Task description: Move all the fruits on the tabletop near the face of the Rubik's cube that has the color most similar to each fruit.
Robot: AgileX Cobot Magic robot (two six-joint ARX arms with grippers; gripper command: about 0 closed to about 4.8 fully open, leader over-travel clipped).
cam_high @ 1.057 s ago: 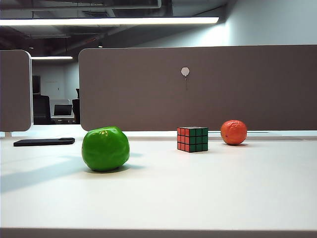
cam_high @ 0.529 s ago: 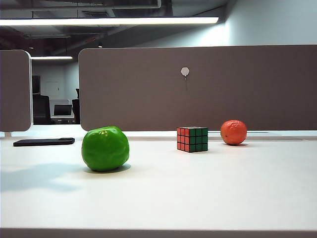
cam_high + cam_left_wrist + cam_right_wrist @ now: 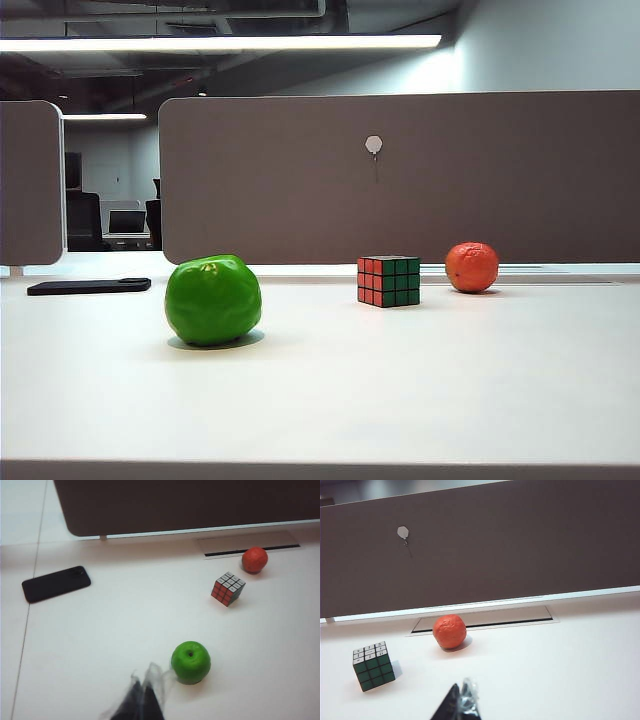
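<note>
On the white tabletop [image 3: 400,390] a large glossy green fruit [image 3: 213,300] lies left of the small Rubik's cube [image 3: 389,280]. The cube shows a red face on its left and a green face on its right. The orange-red dimpled fruit [image 3: 472,267] rests right of the cube, near the partition. Neither arm shows in the exterior view. In the left wrist view my left gripper [image 3: 145,692] is shut and empty, hovering high beside the green fruit [image 3: 190,662], far from the cube [image 3: 228,588]. My right gripper [image 3: 462,700] is shut, empty, short of the orange fruit [image 3: 449,630] and cube [image 3: 374,666].
A black phone [image 3: 88,286] lies flat at the far left of the table. Grey-brown partition panels [image 3: 400,180] close off the back. A cable slot [image 3: 485,620] runs along the table's rear edge just behind the orange fruit.
The arm shadow on the left of the table has shrunk and vanished from the exterior view. The fruits, cube and phone have not moved.
</note>
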